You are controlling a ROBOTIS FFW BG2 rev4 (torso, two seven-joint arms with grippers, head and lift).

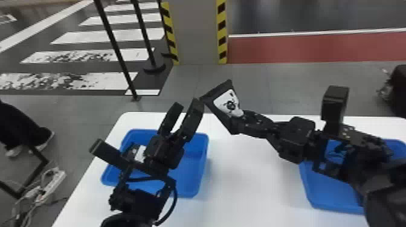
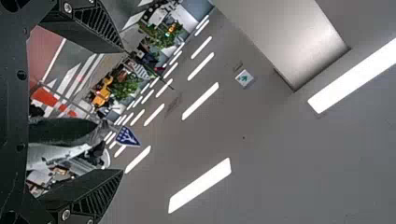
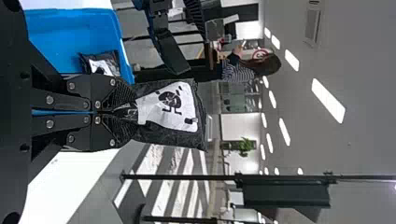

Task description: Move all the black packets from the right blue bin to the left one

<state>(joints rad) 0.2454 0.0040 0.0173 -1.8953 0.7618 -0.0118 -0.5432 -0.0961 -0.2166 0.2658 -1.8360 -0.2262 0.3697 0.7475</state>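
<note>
Free lane: the bare desk [image 1: 250, 181] is running between the left blue bin [image 1: 194, 169] and the right blue bin [image 1: 329, 193]. Free drop room: the left bin's side nearer that lane is lying open from above. Obstacle: the left gripper [image 1: 187, 104], fingers parted, and its arm are overhanging the far-left part. Obstacle: the right arm [image 1: 356, 154] is spanning the right bin, blocking much overhead access.

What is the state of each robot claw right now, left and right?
Left claw: open, nothing between its fingers.
Right claw: closed, holding one black packet by its end.
</note>
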